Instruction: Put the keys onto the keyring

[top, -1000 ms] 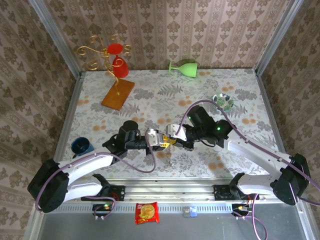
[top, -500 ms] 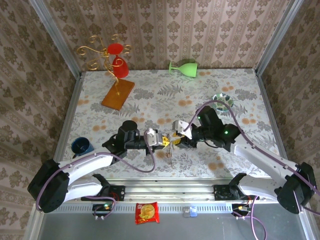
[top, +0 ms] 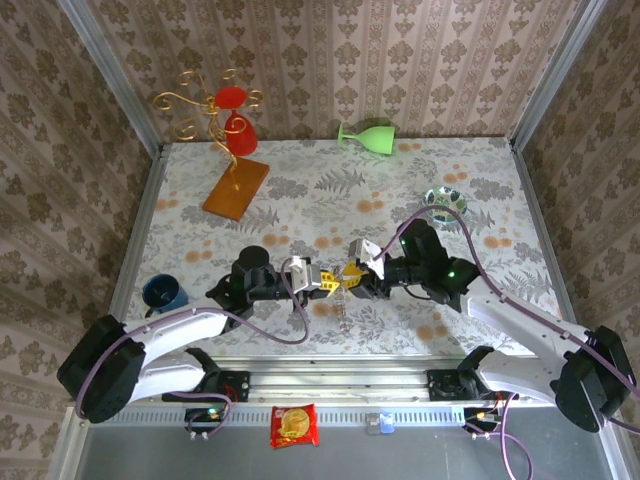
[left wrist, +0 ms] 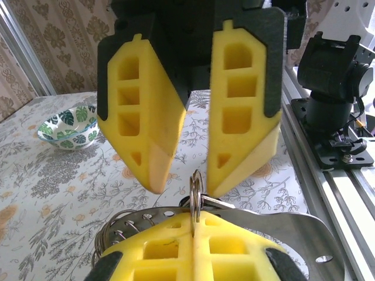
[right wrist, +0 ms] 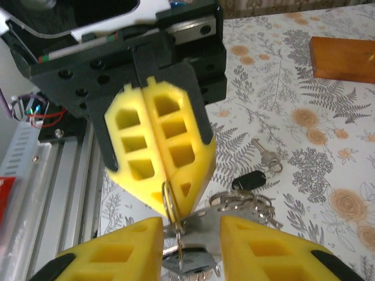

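While the left jaws clamp the thin metal keyring [left wrist: 196, 186], the wedge-shaped yellow right jaws stand apart

Bright even light; soft shadows; near foregrounds blurred.

Setup was basically a little booth: brownish damask wallpaper [top: 400, 60] stood out past the left gripper [top: 330, 283] and right gripper [top: 350, 276] and ran down both flanks, with aluminium posts [top: 110, 72] in the far corners. Under them was a table [top: 300, 165] in a pale fern-and-flower cloth, and behind them a metal rail [top: 340, 372] along its edge. Light was bright and even, barely any shadows.
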`<state>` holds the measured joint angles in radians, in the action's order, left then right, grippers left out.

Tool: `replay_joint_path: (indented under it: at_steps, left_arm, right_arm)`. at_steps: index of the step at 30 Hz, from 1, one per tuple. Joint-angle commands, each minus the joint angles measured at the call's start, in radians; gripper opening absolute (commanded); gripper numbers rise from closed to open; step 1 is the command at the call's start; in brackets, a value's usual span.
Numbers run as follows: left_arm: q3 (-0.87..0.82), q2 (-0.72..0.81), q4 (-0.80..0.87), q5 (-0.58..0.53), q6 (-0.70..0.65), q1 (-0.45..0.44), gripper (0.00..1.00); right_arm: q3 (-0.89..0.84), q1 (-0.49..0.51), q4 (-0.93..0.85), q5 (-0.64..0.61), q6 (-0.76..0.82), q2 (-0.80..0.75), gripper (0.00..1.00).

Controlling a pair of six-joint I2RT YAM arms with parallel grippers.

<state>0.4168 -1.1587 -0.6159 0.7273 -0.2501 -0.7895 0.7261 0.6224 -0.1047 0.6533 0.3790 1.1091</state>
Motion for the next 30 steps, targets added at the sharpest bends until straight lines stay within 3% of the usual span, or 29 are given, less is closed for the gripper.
replay_joint_path:
  at_steps: [1, 7, 9, 11, 14, 21, 30]
  left_arm:
    - [-0.01, -0.004, -0.082, 0.035, 0.036, 0.006, 0.0]
    - [-0.014, -0.006, -0.097, 0.033, 0.041, 0.006, 0.0]
    - [-0.013, -0.005, -0.096, 0.018, 0.043, 0.006, 0.08]
    - [-0.013, 0.004, -0.079, -0.008, 0.04, 0.007, 0.23]
    - [0.0, 0.029, 0.0, -0.033, 0.005, 0.006, 0.26]
    - [0.067, 0.057, 0.224, -0.028, -0.104, 0.006, 0.23]
    - [0.115, 0.042, 0.28, -0.019, -0.149, 0.007, 0.18]
  right_arm:
    - [-0.018, -0.001, 0.063, 0.042, -0.037, 0.014, 0.27]
    - [-0.007, -0.002, 0.045, 0.056, -0.032, 0.024, 0.06]
    - [0.003, 0.0, 0.025, 0.057, -0.024, 0.025, 0.0]
    - [0.021, 0.002, -0.015, 0.045, -0.001, 0.023, 0.0]
    - [0.063, 0.014, -0.122, 0.0, 0.075, 0.024, 0.0]
    - [0.182, 0.06, -0.345, -0.099, 0.242, 0.077, 0.0]
    - [0.323, 0.122, -0.488, -0.162, 0.351, 0.171, 0.0]
